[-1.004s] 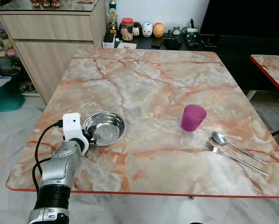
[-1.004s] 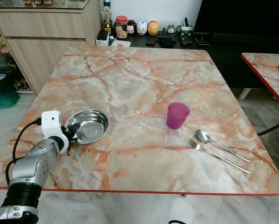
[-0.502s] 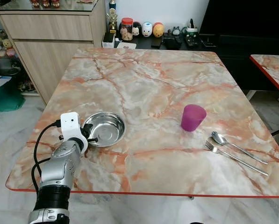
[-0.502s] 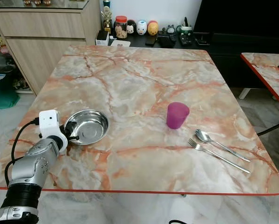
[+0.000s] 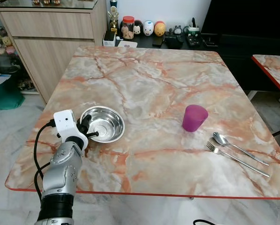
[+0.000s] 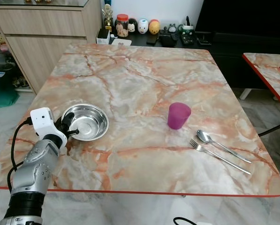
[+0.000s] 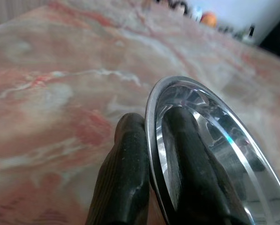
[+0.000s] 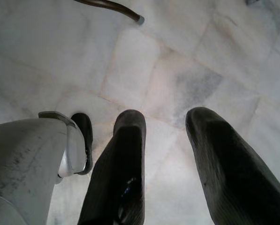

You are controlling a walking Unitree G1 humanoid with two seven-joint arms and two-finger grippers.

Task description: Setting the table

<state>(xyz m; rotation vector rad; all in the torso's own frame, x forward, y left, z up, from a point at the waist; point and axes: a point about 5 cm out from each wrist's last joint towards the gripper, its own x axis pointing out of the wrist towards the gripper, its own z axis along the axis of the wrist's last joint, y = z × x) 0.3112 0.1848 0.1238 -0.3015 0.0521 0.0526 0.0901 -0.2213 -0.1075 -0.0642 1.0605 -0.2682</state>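
Note:
A shiny steel bowl (image 5: 103,123) is held just above the marble table (image 5: 144,84) near its left front part. My left gripper (image 5: 87,131) is shut on the bowl's near-left rim; in the left wrist view one black finger (image 7: 125,173) lies outside the rim and the other inside the bowl (image 7: 210,140). A purple cup (image 5: 194,117) stands upright right of centre. A spoon (image 5: 233,145) and a fork (image 5: 231,157) lie side by side at the front right. My right gripper (image 8: 165,140) hangs open over the tiled floor.
A wooden cabinet (image 5: 50,33) stands at the back left. A dark shelf (image 5: 163,40) behind the table holds a jar and small figurines. A second marble table (image 5: 273,70) edges in at the right. A green bin (image 5: 3,96) sits on the floor at left.
My left gripper and the bowl it holds have risen a little. Cup, spoon and fork have stayed put.

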